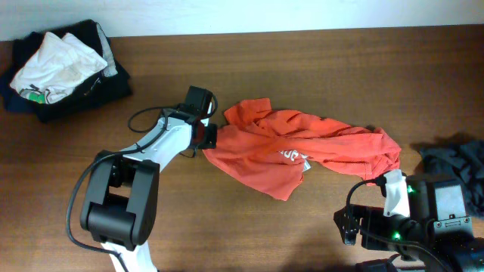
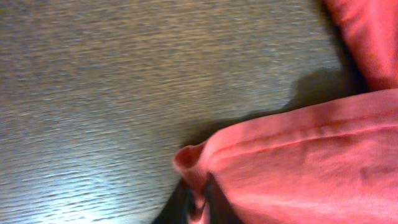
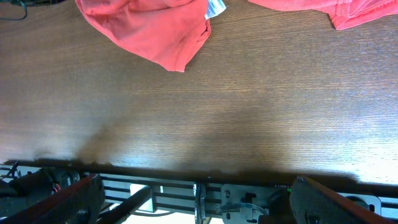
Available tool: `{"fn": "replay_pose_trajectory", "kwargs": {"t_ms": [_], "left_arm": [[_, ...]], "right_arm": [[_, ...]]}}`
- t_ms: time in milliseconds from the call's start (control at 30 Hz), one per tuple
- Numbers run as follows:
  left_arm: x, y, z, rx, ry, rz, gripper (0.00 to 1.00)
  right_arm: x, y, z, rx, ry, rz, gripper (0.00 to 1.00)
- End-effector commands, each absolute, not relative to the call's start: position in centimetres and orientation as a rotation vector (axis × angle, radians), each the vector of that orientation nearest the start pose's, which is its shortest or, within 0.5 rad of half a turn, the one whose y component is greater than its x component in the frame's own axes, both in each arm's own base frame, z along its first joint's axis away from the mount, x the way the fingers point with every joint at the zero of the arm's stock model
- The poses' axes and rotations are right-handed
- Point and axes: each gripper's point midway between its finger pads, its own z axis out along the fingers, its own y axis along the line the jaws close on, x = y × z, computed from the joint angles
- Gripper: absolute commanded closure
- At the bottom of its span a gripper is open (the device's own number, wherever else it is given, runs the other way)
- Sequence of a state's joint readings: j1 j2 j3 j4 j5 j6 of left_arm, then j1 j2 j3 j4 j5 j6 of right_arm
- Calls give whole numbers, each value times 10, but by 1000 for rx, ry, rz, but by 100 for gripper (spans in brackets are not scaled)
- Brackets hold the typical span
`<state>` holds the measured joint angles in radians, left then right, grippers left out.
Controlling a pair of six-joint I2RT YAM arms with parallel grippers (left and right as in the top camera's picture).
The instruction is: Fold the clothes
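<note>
Left gripper (image 1: 209, 136) is seen clamped on the hemmed edge of the orange-red T-shirt (image 1: 318, 143), which is spread crumpled across the middle of the table (image 1: 318, 60). Right gripper (image 3: 196, 199) is held wide open over bare wood, apart from the shirt.

Robotics lab bench: left arm (image 1: 125, 193) and right arm (image 1: 442, 211) at a wooden table (image 1: 318, 75), clothes (image 1: 302, 147) on it, white wall (image 1: 265, 15) behind.

Dark brown wooden table (image 1: 302, 68), fine grain running lengthwise. Pale off-white wall (image 1: 302, 13) as narrow strip along far edge. Soft, even light; whitish sheen (image 2: 93, 199) on wood in left wrist view. Black metal rail (image 3: 174, 186) along near edge.
</note>
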<state>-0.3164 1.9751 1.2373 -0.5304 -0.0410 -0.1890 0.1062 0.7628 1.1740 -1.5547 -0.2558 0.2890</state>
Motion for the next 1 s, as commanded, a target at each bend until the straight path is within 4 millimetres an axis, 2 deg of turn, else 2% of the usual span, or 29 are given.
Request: {"fn": "replay_pose_trajectory", "kwargs": {"t_ms": [0, 67, 100, 233, 267, 367, 400, 467, 500, 567, 633, 733, 767, 867, 900, 967], "left_arm": [[392, -121, -9, 169, 2884, -39, 100], [388, -119, 16, 168, 2869, -36, 100], [386, -118, 38, 165, 2845, -41, 100], [361, -112, 147, 148, 2670, -111, 100], [347, -107, 179, 142, 2609, -130, 100], [300, -91, 250, 86, 2454, -193, 100], [284, -86, 266, 68, 2416, -211, 100], [234, -69, 303, 19, 2298, -265, 100], [221, -65, 310, 1, 2271, -283, 100], [181, -61, 323, -18, 2212, -380, 100], [156, -64, 327, -12, 2189, -465, 100], [124, -59, 313, -66, 2244, -521, 100], [119, -54, 305, -118, 2283, -509, 100], [103, -19, 276, -411, 2386, -341, 100], [99, -12, 272, -448, 2398, -297, 100], [99, -11, 272, -450, 2398, -291, 100]], "right_arm": [[123, 58, 228, 178, 2739, 468, 1], [123, 58, 228, 178, 2738, 468, 1], [123, 58, 228, 178, 2738, 468, 1], [123, 58, 228, 178, 2739, 470, 1], [122, 59, 229, 176, 2739, 480, 1], [122, 61, 229, 174, 2741, 496, 1], [123, 61, 228, 175, 2746, 495, 1], [126, 62, 226, 210, 2773, 498, 1], [129, 63, 225, 220, 2782, 502, 1], [137, 67, 220, 226, 2820, 524, 1], [148, 72, 216, 229, 2851, 559, 1], [174, 77, 201, 253, 2924, 562, 1], [183, 78, 195, 258, 2940, 560, 2], [216, 82, 173, 274, 2987, 559, 1], [226, 83, 164, 280, 3003, 556, 1], [250, 85, 134, 300, 3062, 541, 1]]}}
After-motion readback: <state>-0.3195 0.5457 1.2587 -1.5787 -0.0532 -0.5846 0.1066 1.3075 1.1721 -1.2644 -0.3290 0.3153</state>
